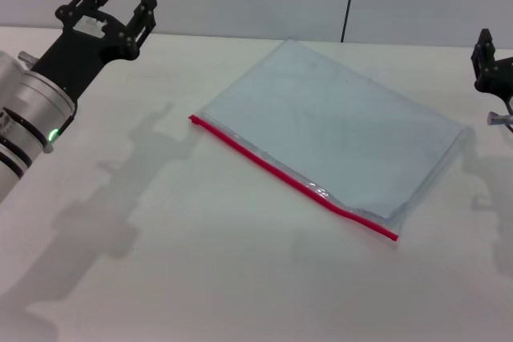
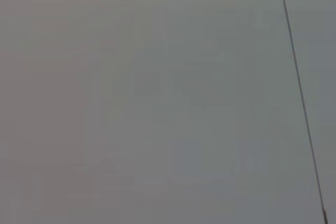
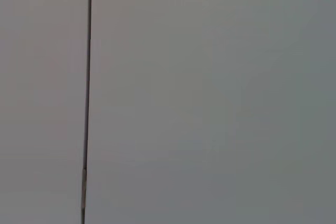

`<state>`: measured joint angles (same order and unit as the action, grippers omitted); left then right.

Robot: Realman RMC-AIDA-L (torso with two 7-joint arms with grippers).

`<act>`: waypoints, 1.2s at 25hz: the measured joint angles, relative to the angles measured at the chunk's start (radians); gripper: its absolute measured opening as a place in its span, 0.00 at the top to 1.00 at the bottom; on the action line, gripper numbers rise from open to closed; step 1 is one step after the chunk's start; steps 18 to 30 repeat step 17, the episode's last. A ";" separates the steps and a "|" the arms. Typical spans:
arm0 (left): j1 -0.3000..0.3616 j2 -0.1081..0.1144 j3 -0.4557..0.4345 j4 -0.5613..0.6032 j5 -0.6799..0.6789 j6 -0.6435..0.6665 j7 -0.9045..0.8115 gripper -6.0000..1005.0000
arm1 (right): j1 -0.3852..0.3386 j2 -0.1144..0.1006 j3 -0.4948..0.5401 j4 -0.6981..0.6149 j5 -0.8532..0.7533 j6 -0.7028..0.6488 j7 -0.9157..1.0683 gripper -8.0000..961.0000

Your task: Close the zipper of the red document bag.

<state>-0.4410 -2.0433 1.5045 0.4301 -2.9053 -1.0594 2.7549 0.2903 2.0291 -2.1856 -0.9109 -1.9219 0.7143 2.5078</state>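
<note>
One bag lies flat on the tabletop, contents indiscernible; left end effector hovers open, empty; right end effector hovers part open, empty.

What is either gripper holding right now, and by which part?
Nothing is held. The left gripper is open and raised far left of the translucent blue-grey document bag; the right gripper sits at the right edge, also clear of it.
</note>
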 joint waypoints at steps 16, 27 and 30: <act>0.010 -0.003 -0.050 -0.003 0.003 -0.014 0.009 0.46 | 0.028 0.003 -0.021 0.096 0.003 0.106 0.093 0.46; 0.017 -0.004 -0.074 -0.003 0.003 -0.026 0.010 0.46 | 0.030 0.004 -0.031 0.107 0.003 0.129 0.109 0.46; 0.017 -0.004 -0.074 -0.003 0.003 -0.026 0.010 0.46 | 0.030 0.004 -0.031 0.107 0.003 0.129 0.109 0.46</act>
